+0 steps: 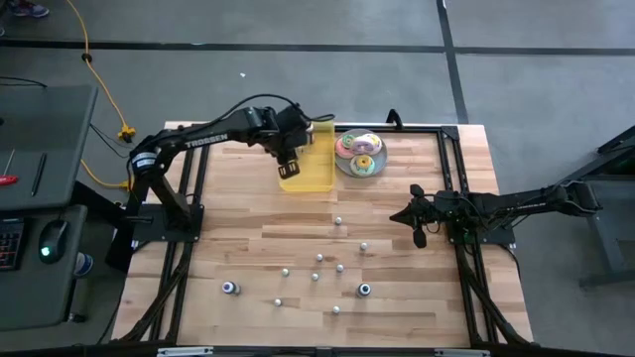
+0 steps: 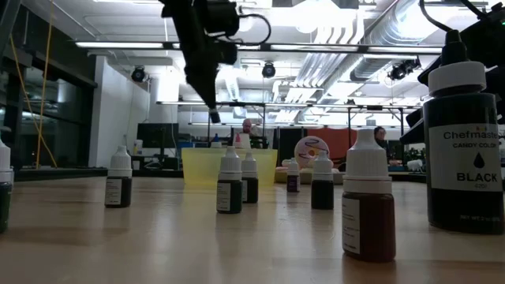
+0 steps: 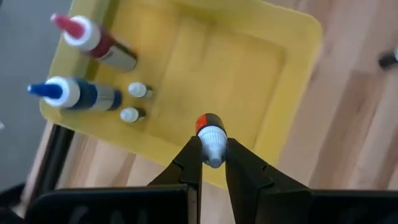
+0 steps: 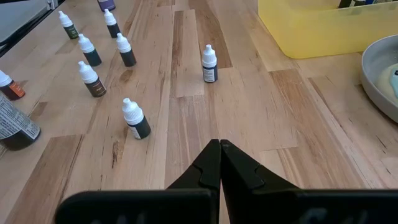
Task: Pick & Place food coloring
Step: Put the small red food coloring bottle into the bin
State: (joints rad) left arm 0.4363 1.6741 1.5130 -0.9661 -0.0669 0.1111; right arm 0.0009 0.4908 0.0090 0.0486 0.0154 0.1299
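Gripping a small food coloring bottle point(image 3: 211, 140) in the left gripper point(image 1: 289, 164) over the yellow tray point(image 1: 319, 178), upper centre; idling pinched together, right gripper point(image 1: 417, 236) mid-right.

Food coloring bottles point(image 4: 135, 119): small, white-capped, dark-bodied, upright, scattered on desk; four lying in yellow tray point(image 3: 292, 74); one point(image 3: 210, 138) clamped above tray.

You see a yellow rectangular plastic tray point(image 1: 310, 169) on the wooden table point(image 1: 248, 228); a round plate of pastel frosted doughnuts point(image 1: 359, 154) sits just beside that tray.
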